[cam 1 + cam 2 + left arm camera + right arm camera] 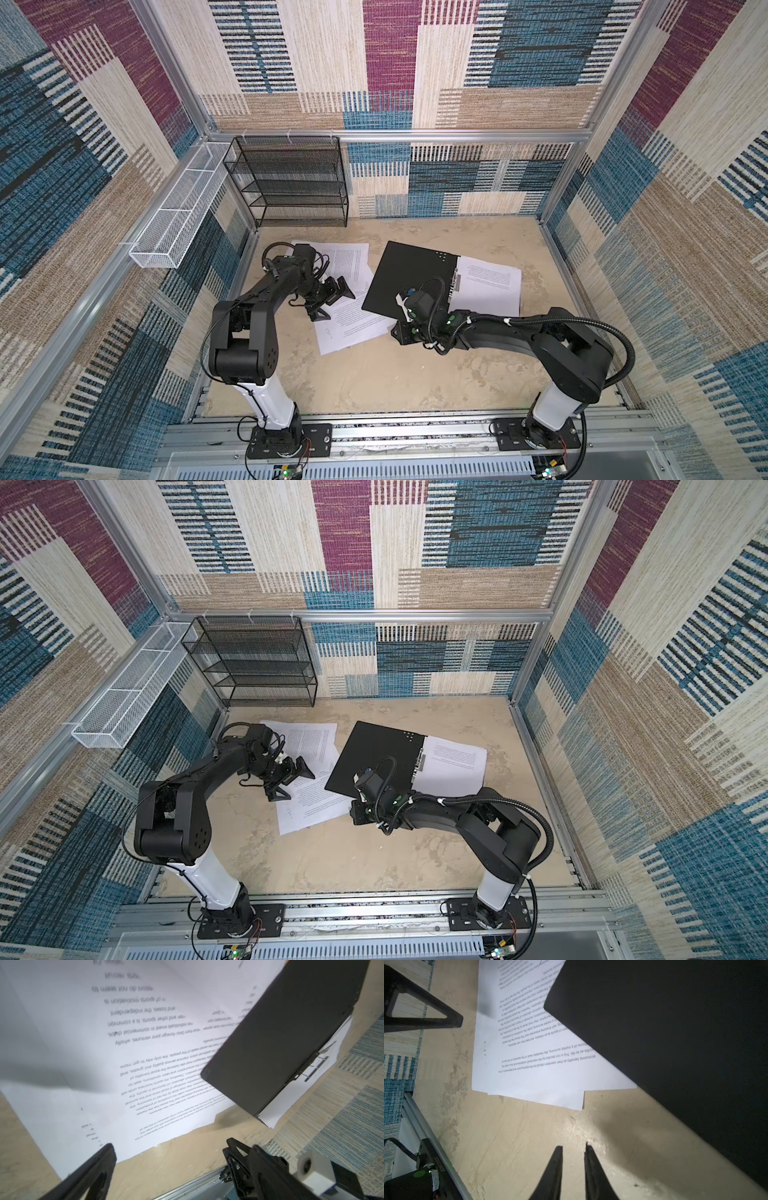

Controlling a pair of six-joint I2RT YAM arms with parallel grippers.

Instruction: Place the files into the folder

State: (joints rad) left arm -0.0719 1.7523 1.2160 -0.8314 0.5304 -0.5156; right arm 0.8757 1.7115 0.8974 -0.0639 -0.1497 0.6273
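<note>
Right wrist view: right gripper (574,1147) jaws narrow, nearly together, nothing between them, over bare counter (519,1136) just beside the near edge of the folder (675,1043). Top views: left gripper (334,303) wide, empty, above the loose files (353,326). That folder lies open mid-counter, black inside up, one printed sheet (492,282) on its right half beside the clip (455,282); remaining files fan left, partly under its cover.
</note>
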